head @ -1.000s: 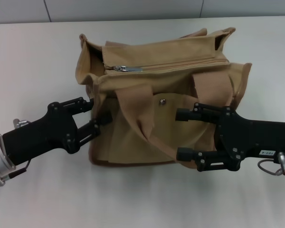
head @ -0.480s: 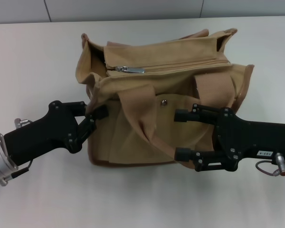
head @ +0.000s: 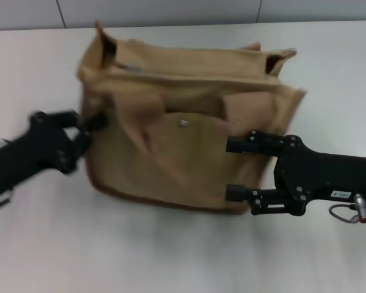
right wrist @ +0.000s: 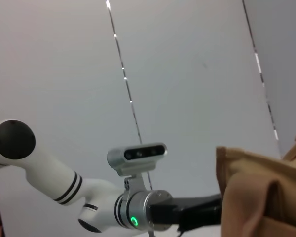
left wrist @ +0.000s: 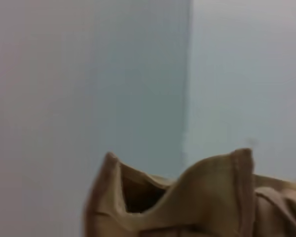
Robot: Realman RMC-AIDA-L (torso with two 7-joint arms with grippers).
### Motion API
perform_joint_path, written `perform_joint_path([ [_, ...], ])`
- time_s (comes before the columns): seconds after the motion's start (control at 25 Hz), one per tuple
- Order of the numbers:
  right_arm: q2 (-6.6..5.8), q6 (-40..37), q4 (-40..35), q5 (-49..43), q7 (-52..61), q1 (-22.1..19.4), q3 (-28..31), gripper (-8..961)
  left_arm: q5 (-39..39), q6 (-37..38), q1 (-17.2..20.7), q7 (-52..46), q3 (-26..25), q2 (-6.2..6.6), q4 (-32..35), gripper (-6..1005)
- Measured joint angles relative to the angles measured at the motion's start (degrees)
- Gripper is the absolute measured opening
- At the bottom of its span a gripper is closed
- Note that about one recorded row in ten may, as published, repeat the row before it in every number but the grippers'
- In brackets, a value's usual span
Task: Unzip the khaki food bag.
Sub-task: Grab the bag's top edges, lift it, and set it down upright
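Observation:
The khaki food bag (head: pixel 171 146) stands on the white table, tipped toward me with its front pocket and metal snap (head: pixel 183 122) facing up. Its top zipper runs along the far upper edge, and the pull is too blurred to make out. My left gripper (head: pixel 88 125) is shut on the bag's left side edge. My right gripper (head: pixel 232 170) is open at the bag's front right corner, with both fingers (head: pixel 244 145) lying over the front panel. The bag's end shows in the left wrist view (left wrist: pixel 187 197), and a corner of it shows in the right wrist view (right wrist: pixel 266 187).
The white table (head: pixel 171 256) extends all around the bag. A grey wall strip (head: pixel 171 11) runs along the far edge. The left arm with its green light (right wrist: pixel 133 217) shows in the right wrist view.
My left gripper closed on the bag's left edge and pulled it to the left. The bag slid and tipped, so the zipper top turned away. The right gripper stayed nearly still.

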Motion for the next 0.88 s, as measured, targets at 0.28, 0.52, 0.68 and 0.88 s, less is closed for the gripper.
perform_joint_path([
  [0.28, -0.01, 2.89, 5.41, 0.19, 0.27, -0.03, 14.58, 840, -4.4, 4.06, -3.27, -4.51, -7.85, 0.8, 9.58, 60],
  [0.52, 0.01, 4.15, 10.0, 0.25, -2.15, -1.41, 25.79, 839, -4.64, 6.86, -5.74, 0.48, -2.42, -1.06, 8.8, 60],
  [0.68, 0.13, 4.66, 13.62, 0.24, -7.3, -3.82, 33.48, 839, -5.14, -1.01, -8.34, 7.85, 12.09, -1.31, 3.15, 60],
  [0.88, 0.17, 8.67, 15.06, -0.11, -18.05, -4.66, 34.84, 839, -5.59, -5.22, -11.72, 12.08, 15.2, -1.55, -3.02, 60],
])
